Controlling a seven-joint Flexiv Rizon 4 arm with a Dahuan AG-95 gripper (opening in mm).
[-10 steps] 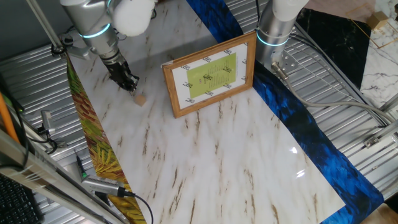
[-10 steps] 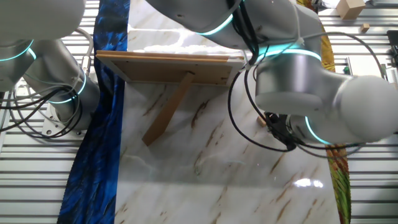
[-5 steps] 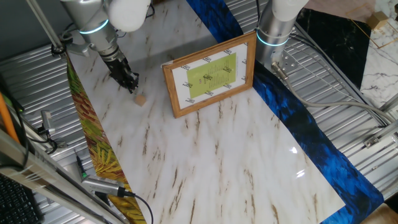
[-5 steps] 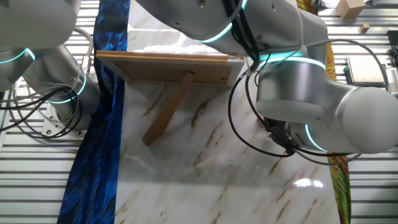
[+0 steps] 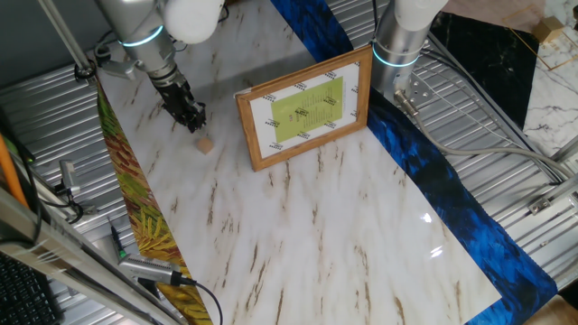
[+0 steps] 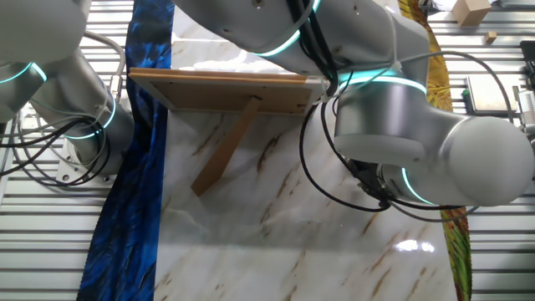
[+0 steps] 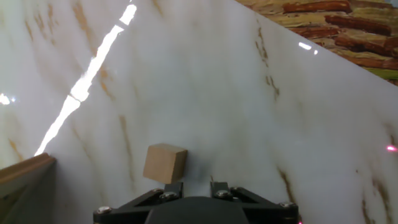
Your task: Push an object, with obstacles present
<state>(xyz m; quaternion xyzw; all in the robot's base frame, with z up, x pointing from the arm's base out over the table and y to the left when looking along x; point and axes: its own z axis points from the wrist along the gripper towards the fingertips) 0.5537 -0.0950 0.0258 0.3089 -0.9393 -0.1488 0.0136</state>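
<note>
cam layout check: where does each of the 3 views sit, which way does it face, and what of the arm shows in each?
One fixed view: high, facing the picture frame front; shows the arm's last links, tool above the block.
Other fixed view: opposite side, behind the frame, seeing its back and prop leg; arm links fill the top right and hide the block.
Hand view: on the hand, looking along the fingers at the block, frame corner at lower left.
Shared: all three show the frame and marble table.

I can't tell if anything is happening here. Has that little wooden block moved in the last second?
No. In the fixed view showing the frame's front, the block sits at the same spot beside the picture frame. Only the gripper has shifted, slightly toward the frame.
</note>
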